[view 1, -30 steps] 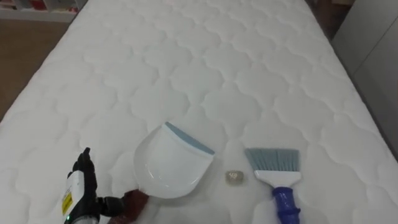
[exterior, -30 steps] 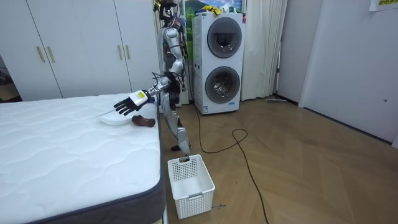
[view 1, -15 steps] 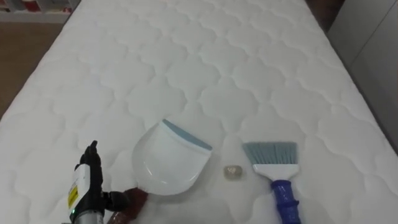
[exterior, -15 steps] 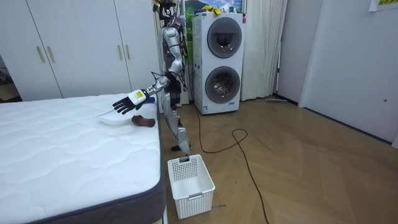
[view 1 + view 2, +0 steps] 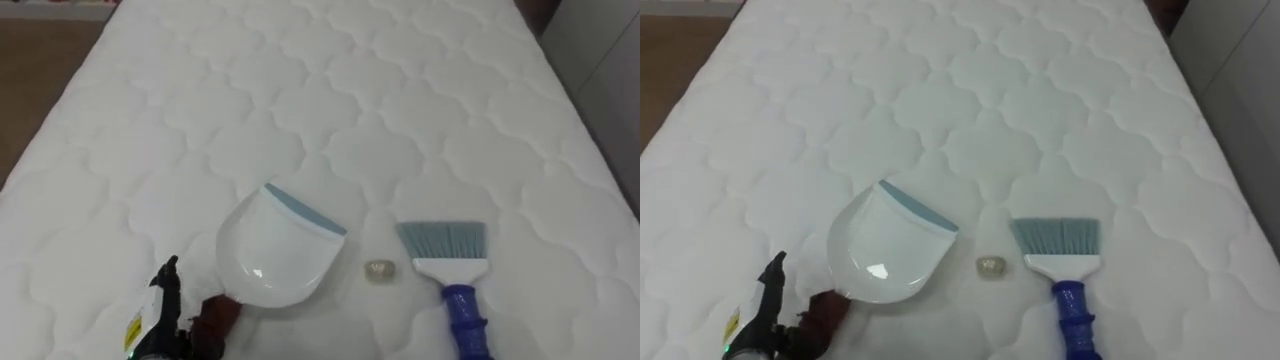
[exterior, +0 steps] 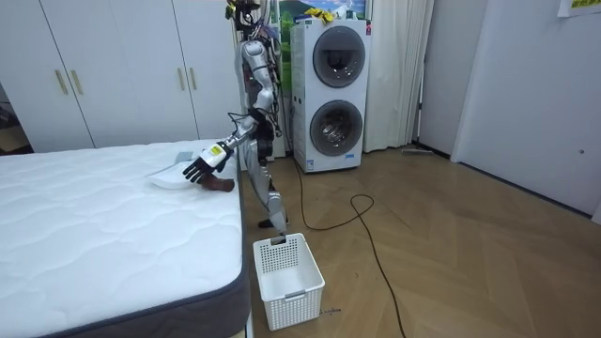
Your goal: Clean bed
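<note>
you couldn't see the end of the brush (image 5: 450, 268) handle: it ran off the lower edge of both eye views. the left hand (image 5: 157, 325) was cut there too, and it hid part of the brown handle (image 5: 218, 312) of the dustpan (image 5: 272, 250). the pale scrap (image 5: 378, 270) between dustpan and brush was too small to identify.

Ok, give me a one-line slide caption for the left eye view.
Left hand by the dustpan handle; small scrap between dustpan and brush on the mattress.

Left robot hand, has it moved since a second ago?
Yes. The left robot hand has come down toward the dustpan handle, which stays put on the bed.
</note>
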